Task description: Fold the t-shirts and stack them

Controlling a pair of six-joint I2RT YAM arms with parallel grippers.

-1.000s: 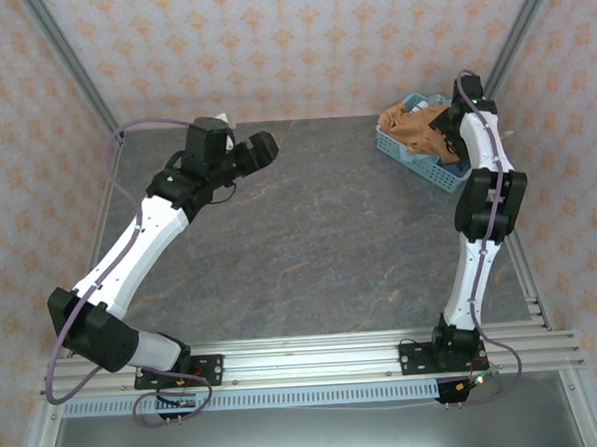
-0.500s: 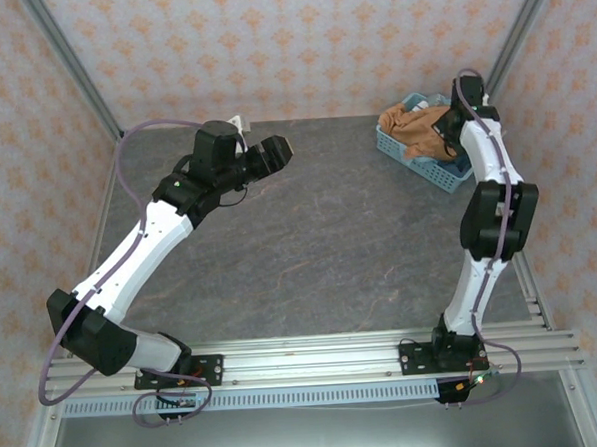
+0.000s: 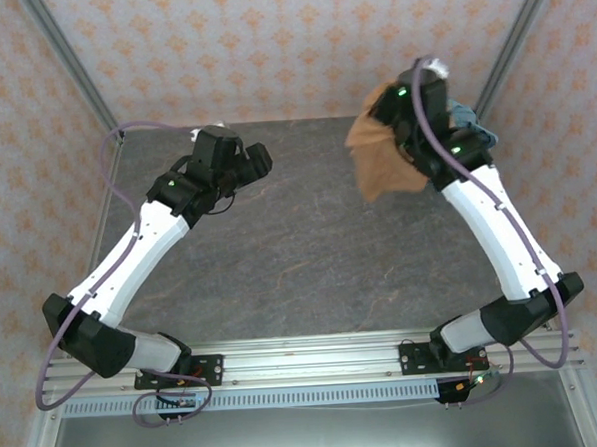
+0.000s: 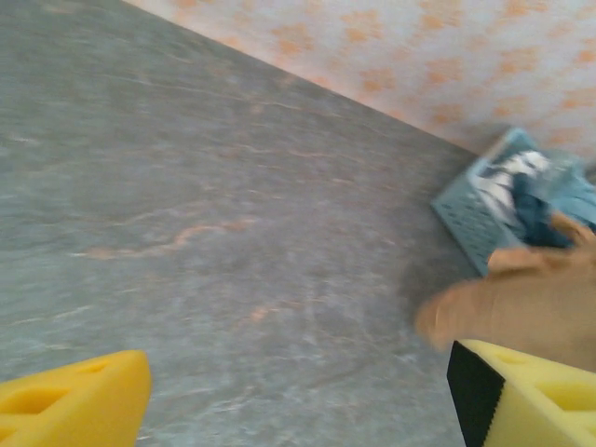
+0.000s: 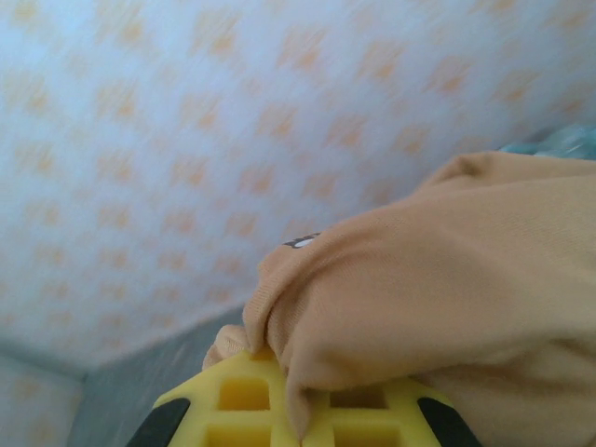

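Though the table (image 3: 310, 243) lies ready below, the orange tee (image 3: 385, 159) hangs in the air over its far-right corner.
Noted: right gripper (image 5: 296, 410) pinches its top, cloth drooping straight down; left gripper (image 3: 257, 158), spread, hovers well to the tee's left, so right arm is nearer.

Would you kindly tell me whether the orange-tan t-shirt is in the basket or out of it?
Out of the basket: the orange-tan t-shirt hangs bunched in the air above the table, with the right pincer shut on it.

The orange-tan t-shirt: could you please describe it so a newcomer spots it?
At the grey table's far right corner, the right gripper, jaws shut, holds up the orange-tan cloth t-shirt. Unlike the clothes in the light-blue plastic basket, it hangs airborne.
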